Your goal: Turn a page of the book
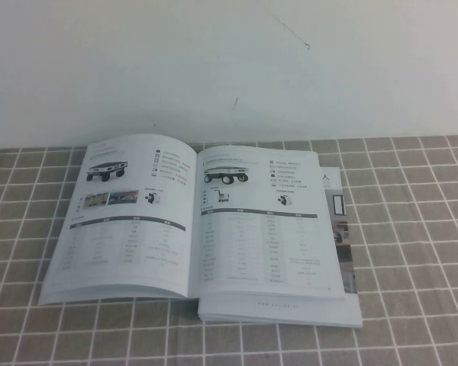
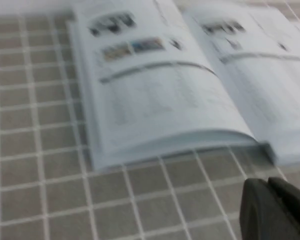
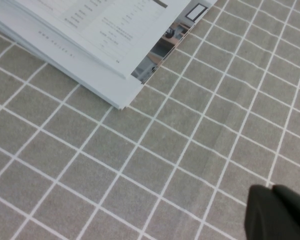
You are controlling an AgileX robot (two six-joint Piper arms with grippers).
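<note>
The book point(image 1: 202, 225) lies open mid-counter point(image 1: 412, 267) toward the far edge, while left gripper point(image 2: 277, 210) and right gripper point(image 3: 280, 212) hover clear beside its near corners (finger state I cannot tell), well above the counter.

Grey-brown tablecloth with white grid lines, meeting a plain white wall at the far edge. Directly on it, slightly left of centre: thin white glossy softcover book point(image 1: 198, 221), lying open and flat, showing wheeled robots above tables on both facing leaves. Under the right-hand leaves, a photo-printed sheet sticking out to the right, possibly the cover.
</note>
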